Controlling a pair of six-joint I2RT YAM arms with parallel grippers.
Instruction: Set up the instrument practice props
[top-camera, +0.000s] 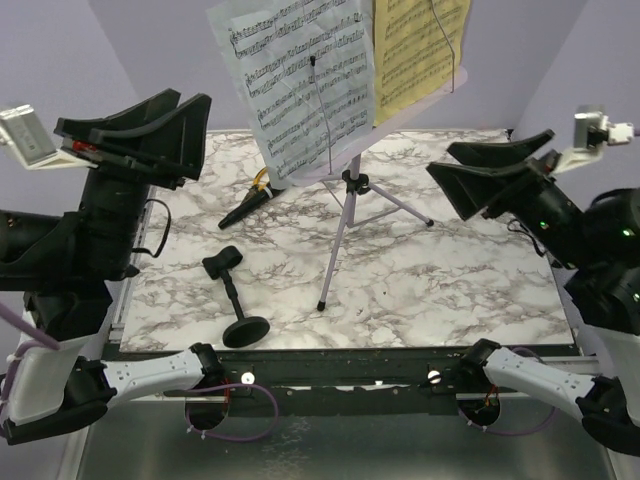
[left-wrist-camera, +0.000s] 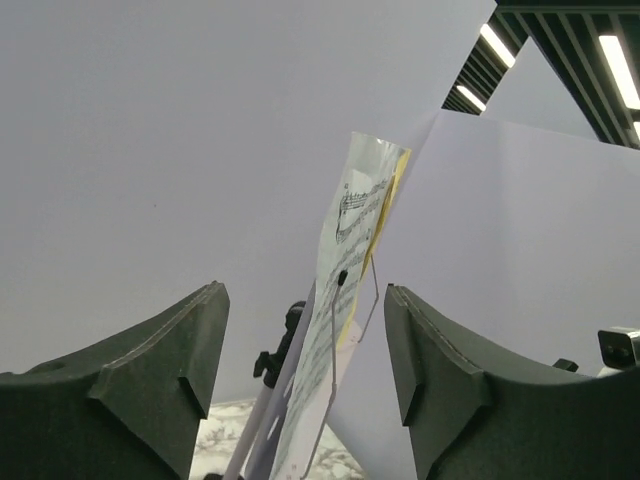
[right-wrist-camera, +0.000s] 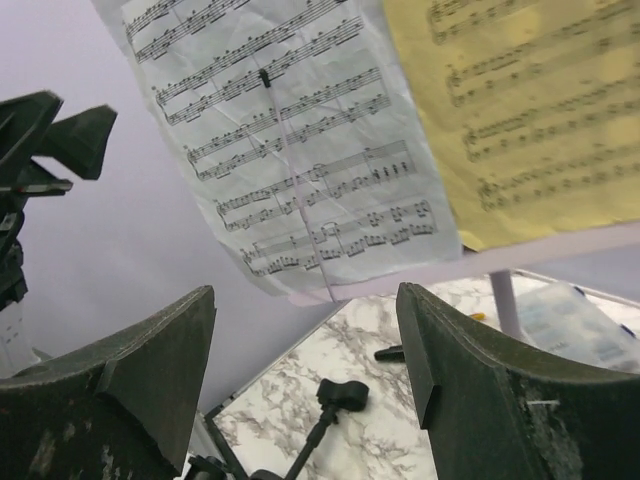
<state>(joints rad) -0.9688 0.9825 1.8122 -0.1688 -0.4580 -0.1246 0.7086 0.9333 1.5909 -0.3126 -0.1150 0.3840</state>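
Note:
The lilac music stand (top-camera: 352, 180) stands upright on its thin tripod at the back middle of the marble table. A white sheet-music page (top-camera: 300, 85) and a yellow page (top-camera: 420, 50) rest on its desk, each under a wire clip. The black microphone (top-camera: 245, 210) lies flat left of the tripod. In front of it the short mic stand (top-camera: 235, 295) lies on its side. My left gripper (top-camera: 190, 120) is open and empty, raised left of the white page (left-wrist-camera: 350, 230). On the right, my right gripper (top-camera: 442, 162) hangs open and empty, facing the pages (right-wrist-camera: 290, 130).
A yellow pliers handle (top-camera: 262, 182) peeks out beside the microphone, mostly hidden under the white page. A clear plastic box (right-wrist-camera: 570, 325) sits behind the stand's pole. The tripod legs (top-camera: 390, 205) spread across the table's middle. Lilac walls close in the back and sides.

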